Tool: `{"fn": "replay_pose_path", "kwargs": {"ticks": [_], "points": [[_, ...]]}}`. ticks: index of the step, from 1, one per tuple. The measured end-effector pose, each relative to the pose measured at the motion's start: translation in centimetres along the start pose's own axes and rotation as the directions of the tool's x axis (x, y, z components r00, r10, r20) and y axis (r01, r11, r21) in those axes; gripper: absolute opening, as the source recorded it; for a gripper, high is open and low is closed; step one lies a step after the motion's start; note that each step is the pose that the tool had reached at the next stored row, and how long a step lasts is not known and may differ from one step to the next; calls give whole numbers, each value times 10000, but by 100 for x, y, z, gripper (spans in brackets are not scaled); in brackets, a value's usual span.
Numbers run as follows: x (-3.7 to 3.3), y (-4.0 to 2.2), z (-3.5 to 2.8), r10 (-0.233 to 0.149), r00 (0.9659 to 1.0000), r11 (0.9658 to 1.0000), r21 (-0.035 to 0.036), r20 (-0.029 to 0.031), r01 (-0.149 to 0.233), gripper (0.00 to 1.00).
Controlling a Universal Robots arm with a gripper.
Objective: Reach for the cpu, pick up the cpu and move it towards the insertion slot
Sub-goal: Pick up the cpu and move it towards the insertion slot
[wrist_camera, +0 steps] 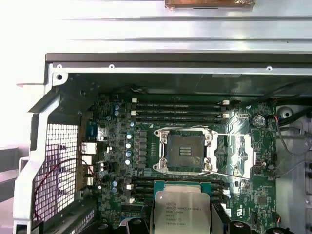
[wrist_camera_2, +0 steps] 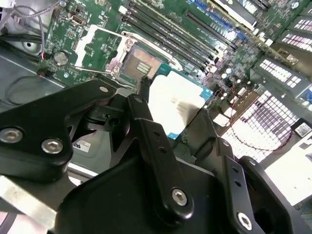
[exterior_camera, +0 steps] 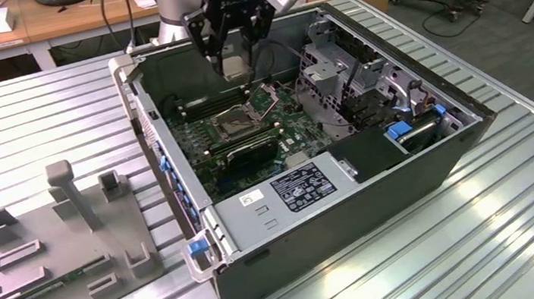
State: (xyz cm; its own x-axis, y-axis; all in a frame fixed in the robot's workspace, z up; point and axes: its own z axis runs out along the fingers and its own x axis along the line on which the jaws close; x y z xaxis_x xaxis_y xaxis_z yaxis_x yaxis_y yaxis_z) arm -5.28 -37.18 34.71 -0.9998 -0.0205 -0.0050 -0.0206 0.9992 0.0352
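Cpu (wrist_camera: 182, 214), a small flat square chip with a pale silvery-white metal top on a green carrier edge, sits clamped between the black fingers of the claw (wrist_camera_2: 178, 109), held up in the air above the green motherboard (exterior_camera: 234, 134) inside the open dark computer case (exterior_camera: 422, 165) that lies on the ribbed metal table (exterior_camera: 50, 123). In the exterior view the claw (exterior_camera: 235, 68) hangs over the back part of the case with the pale chip (exterior_camera: 235, 67) between its fingertips. The insertion slot (wrist_camera: 185, 150), a square dark-centred socket with a silvery metal frame and its retention plate swung open to one side, lies below and just ahead of the chip. In the first wrist view the chip's edges run parallel to the socket's frame, and the chip hides the middle of the long black memory slots (wrist_camera: 178, 183) beside the socket.
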Motion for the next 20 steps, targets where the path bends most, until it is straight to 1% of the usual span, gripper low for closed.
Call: {"fn": "replay_pose_path", "kwargs": {"ticks": [4,7,20], "points": [[-1,44,9,-1,10000,10000,0,1,1,54],[-1,63,12,0,10000,10000,0,0,0,54],[-1,68,21,0,10000,10000,0,0,0,54]]}}
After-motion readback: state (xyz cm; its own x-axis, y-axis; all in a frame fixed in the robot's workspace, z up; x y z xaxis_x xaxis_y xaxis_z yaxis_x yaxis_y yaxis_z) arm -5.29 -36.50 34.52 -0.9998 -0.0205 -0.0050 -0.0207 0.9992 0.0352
